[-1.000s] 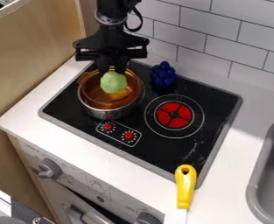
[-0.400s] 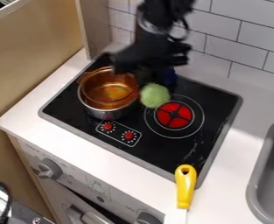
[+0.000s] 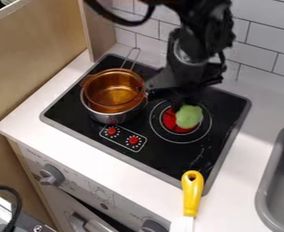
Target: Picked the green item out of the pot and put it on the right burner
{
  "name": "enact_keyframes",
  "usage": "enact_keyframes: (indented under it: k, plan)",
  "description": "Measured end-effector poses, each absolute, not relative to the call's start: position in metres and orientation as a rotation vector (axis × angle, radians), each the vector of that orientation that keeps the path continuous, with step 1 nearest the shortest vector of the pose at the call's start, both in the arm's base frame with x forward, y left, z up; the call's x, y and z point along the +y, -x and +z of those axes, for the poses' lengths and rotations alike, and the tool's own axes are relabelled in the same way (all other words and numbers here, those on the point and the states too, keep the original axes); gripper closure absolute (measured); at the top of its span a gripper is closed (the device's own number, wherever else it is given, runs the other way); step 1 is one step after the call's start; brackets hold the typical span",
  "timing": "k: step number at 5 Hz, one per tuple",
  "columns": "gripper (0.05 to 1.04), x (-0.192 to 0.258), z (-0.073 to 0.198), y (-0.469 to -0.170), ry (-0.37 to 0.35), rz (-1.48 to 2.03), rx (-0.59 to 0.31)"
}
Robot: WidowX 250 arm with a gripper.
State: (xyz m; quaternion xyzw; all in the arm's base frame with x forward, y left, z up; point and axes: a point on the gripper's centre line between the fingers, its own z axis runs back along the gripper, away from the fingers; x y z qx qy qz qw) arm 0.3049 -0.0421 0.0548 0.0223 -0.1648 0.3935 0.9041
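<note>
end effector [image 3: 184,105] apparently clamped on the green item [image 3: 188,117] from above, positioning it over the right burner [image 3: 168,119], beside the pot [image 3: 97,96], presumably so that lowering and release would seat it there.

Pot [image 3: 99,117] on stovetop [image 3: 165,156] (left side)

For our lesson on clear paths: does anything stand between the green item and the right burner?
Nothing visible does: the green item is over the right burner, covering part of it, and the pot sits to one side.
</note>
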Motion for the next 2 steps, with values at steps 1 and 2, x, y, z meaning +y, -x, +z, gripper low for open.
enact_keyframes:
  k: [1, 2]
  plan:
    - [0.859, -0.0395, 0.0477, -0.3081, -0.044, 0.784, -0.363]
    - [0.610, -0.0332, 0.0464, -0.3102, -0.055, 0.770, -0.375]
